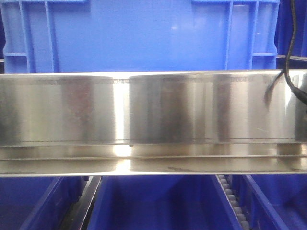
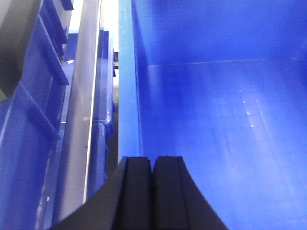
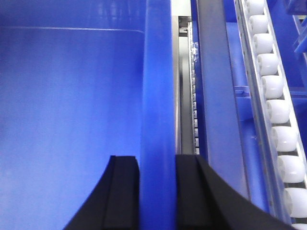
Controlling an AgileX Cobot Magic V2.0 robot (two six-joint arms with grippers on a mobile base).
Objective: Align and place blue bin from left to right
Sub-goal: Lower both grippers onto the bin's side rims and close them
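- Front view: blue bin [image 1: 139,33] fills the top of the frame, its flat side wall facing the cam w/ ribs near each corner. It sits behind and above a shiny steel rail [image 1: 153,110] that spans the full width.
- Below the rail: lower bins [image 1: 153,206], also blue, in the shelf's lanes. A black cable [image 1: 288,57] hangs at far R.
- R wrist view: R gripper [image 3: 157,172] straddles the bin's R side wall [image 3: 157,72], one black finger inside the bin and one outside. The wall fills the gap btwn them, so the fingers look clamped on it.
- Likely reason: pinching the rim gives a firm hold for sliding or lifting a crate too wide to grab whole.
- Just beside that wall, outside: a narrow gap, then a roller track [image 3: 273,110] w/ white rollers, prob. the lane the bin must line up with.
- L wrist view: L gripper [image 2: 153,163] has its fingers pressed together w/ nothing seen btwn them. It hangs over the bin's bare interior.
- The L side wall [image 2: 125,72] runs just L of the fingers and passes under the L finger's outer edge; contact can't be told.
- Judgement: the R arm holds the bin and the L isn't gripping, so any rightward shift relies on the R hold.
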